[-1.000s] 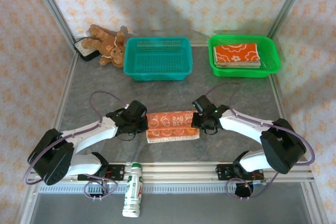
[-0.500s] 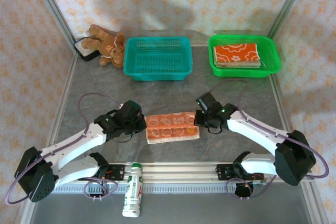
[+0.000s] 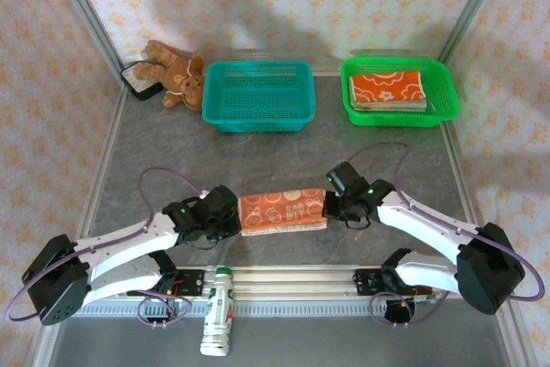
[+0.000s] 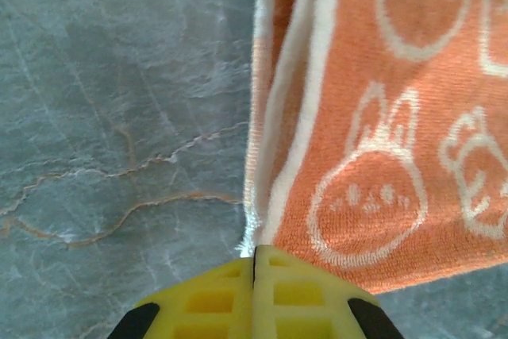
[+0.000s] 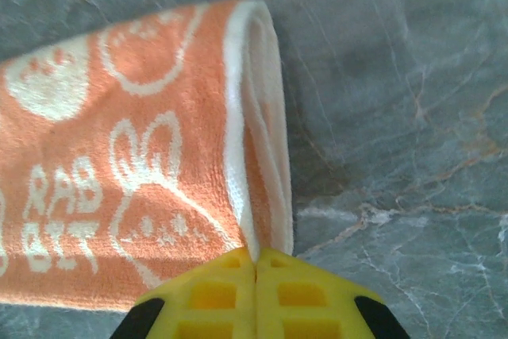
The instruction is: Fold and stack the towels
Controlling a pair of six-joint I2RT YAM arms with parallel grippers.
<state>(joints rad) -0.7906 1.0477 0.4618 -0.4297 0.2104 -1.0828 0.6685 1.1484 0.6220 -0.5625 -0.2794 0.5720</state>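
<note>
An orange towel (image 3: 283,211) with white cartoon prints lies folded over on the grey table between my two arms. My left gripper (image 3: 234,219) is shut on its left end, and the left wrist view shows the yellow fingertips (image 4: 255,253) pinching the white-hemmed corner of the towel (image 4: 381,117). My right gripper (image 3: 329,205) is shut on the right end; its fingertips (image 5: 255,260) clamp the doubled edge of the towel (image 5: 135,164). More folded orange towels (image 3: 388,90) are stacked in the green basket (image 3: 400,119) at the back right.
An empty teal basket (image 3: 258,123) stands at the back centre, with a brown teddy bear (image 3: 174,73) to its left. A white bottle (image 3: 218,322) lies on the rail at the near edge. Wallpapered walls close in the sides.
Both grippers have carried the towel's far edge toward the near edge, doubling it over. The towel now looks narrower front to back.
</note>
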